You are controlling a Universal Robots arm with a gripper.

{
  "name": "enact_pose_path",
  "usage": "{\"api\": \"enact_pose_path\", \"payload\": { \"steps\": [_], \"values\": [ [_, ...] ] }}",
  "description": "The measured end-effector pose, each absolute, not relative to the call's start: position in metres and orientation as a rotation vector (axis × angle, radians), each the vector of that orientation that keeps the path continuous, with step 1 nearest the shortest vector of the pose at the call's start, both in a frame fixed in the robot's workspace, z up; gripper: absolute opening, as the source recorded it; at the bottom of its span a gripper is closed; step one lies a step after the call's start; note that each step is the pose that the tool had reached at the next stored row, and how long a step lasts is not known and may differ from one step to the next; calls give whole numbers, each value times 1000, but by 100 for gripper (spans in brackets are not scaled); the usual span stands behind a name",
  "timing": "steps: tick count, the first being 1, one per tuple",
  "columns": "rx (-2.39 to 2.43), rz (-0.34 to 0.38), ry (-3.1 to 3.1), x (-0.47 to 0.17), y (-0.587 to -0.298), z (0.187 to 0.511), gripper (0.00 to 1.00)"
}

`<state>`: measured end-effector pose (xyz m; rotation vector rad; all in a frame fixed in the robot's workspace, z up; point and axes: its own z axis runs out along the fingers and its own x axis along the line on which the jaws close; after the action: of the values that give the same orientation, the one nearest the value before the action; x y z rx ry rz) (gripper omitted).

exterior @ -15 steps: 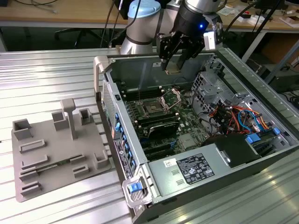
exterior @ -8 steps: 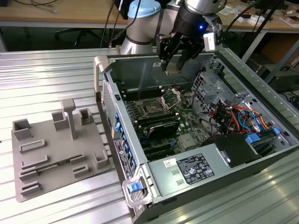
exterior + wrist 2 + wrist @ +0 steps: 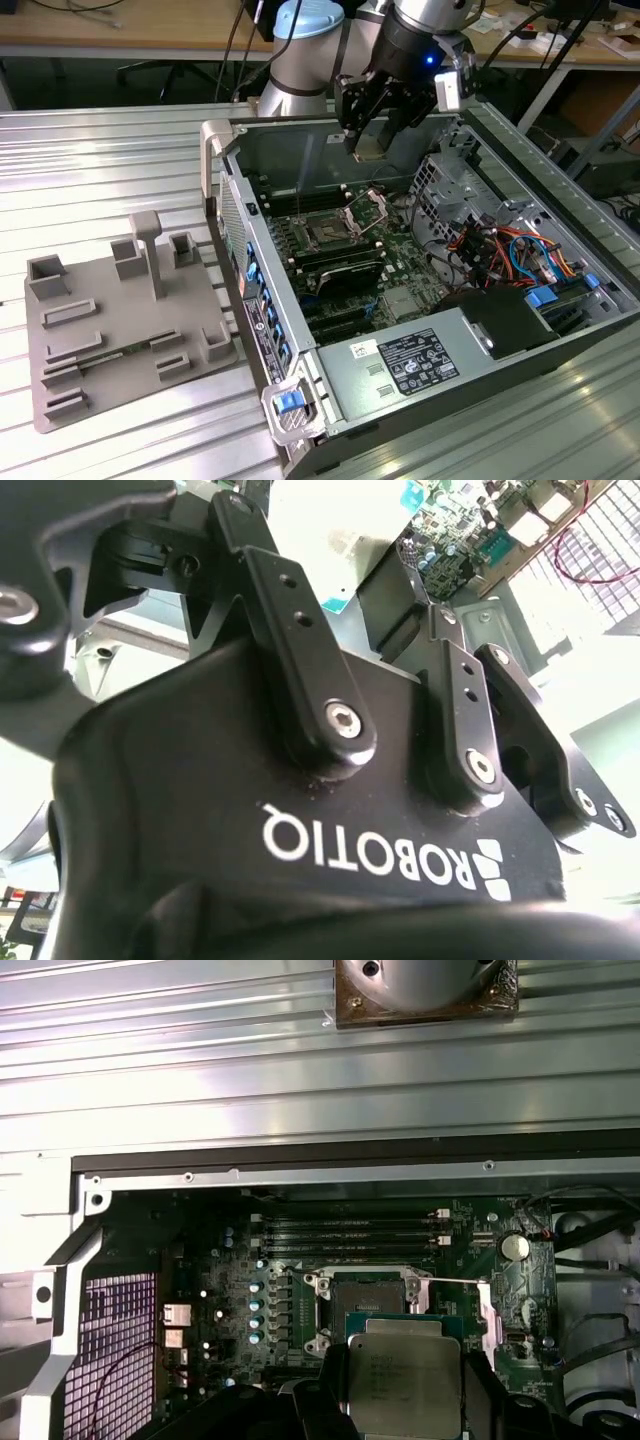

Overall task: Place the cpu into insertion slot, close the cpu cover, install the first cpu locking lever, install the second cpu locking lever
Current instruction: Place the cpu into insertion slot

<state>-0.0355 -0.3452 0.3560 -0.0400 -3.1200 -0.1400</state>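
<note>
Pincer (image 3: 407, 1405) clamped on cpu (image 3: 405, 1370) by opposite edges, chip hanging over open case. Insertion slot (image 3: 365, 1300) just beyond, bare, cpu cover (image 3: 366, 205) flipped up. Tip (imo): square chip to socket rim, keep level, lower slow, no pushing. Memory slots (image 3: 350, 1230) further back.

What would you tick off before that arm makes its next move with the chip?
1. Cpu gripped in the hand: ok, clamped on two sides.
2. Slot empty: ok.
3. Cover lifted off the slot: ok.
4. Cpu seated: not ok, it hangs in the air, apart from the slot.
5. Cpu square over the slot: cannot tell.
</note>
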Motion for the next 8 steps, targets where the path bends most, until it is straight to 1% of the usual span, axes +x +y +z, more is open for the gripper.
{"api": "enact_pose_path", "payload": {
  "steps": [8],
  "values": [
    [-40, -140, -3120, -36, -345, 354, 55]
  ]
}}
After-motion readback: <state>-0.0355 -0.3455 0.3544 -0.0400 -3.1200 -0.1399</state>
